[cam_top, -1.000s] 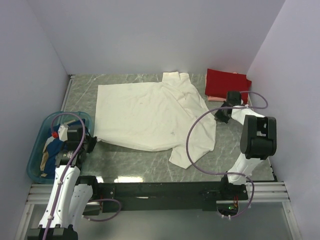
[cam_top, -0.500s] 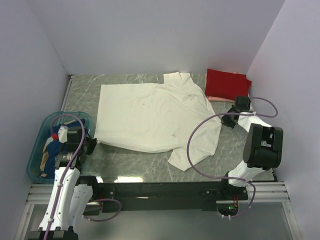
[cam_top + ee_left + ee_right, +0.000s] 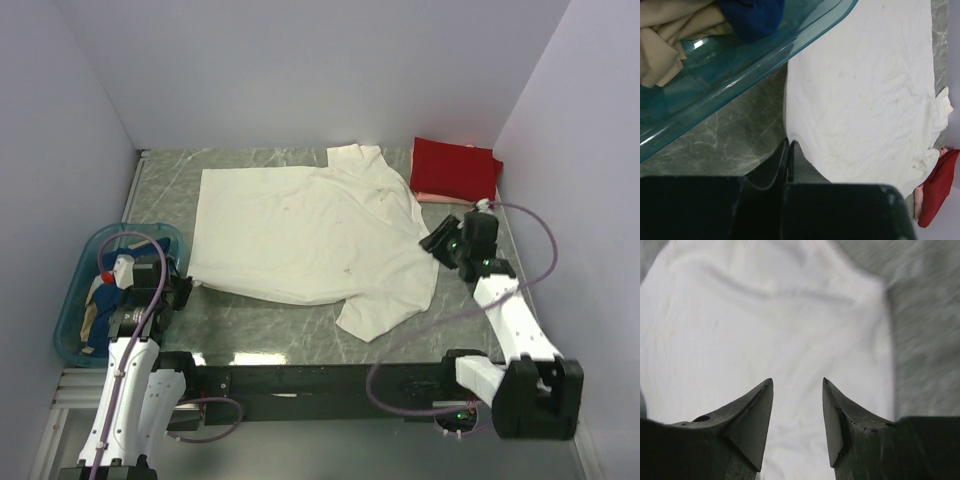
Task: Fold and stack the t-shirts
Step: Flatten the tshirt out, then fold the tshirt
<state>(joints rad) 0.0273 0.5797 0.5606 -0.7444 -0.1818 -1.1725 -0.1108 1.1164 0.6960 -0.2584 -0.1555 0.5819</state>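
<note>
A cream-white t-shirt (image 3: 310, 235) lies spread flat across the marble table. My left gripper (image 3: 186, 286) sits at its near-left corner. Its jaws are pressed together on the cloth's edge (image 3: 790, 142), right beside the basket. At the shirt's collar end hovers my right gripper (image 3: 438, 243), open, with only white cloth (image 3: 765, 315) below the gap (image 3: 797, 381). A folded red t-shirt (image 3: 455, 168) rests on a pale pink one (image 3: 430, 197) at the back right. Dark blue (image 3: 752, 15) and tan (image 3: 670, 35) shirts lie in the basket.
The teal plastic basket (image 3: 75, 310) stands at the table's left edge, close to my left arm. Purple walls close in the left, back and right sides. Bare marble (image 3: 280, 335) shows along the near edge, and grey table (image 3: 925, 315) right of the collar.
My right gripper has opened and let go of the shirt's right side. Before that it drew the cloth rightward and flatter. The right arm has swung toward the near edge. The left arm stayed put.
</note>
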